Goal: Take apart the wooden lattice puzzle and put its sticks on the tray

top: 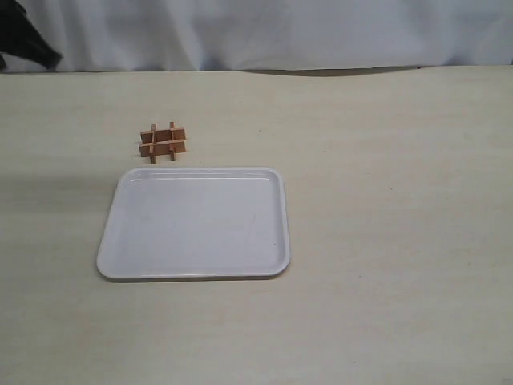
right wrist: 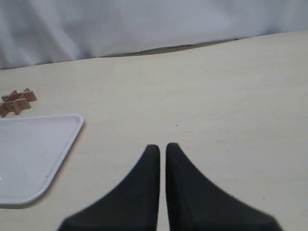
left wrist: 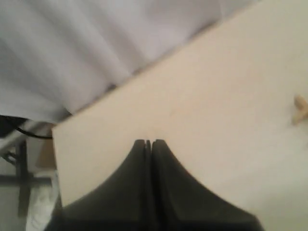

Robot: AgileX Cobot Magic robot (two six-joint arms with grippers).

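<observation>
Well apart from the right hand (right wrist: 162, 146) sits the puzzle (right wrist: 17, 102).

Left claw (left wrist: 148, 142) closed — right claw (right wrist: 162, 146) closed.

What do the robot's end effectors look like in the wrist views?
Both the left end effector and the right end effector show two matte black fingers, broad at the base and curving to narrow tips. No markings or cables show on them.
</observation>
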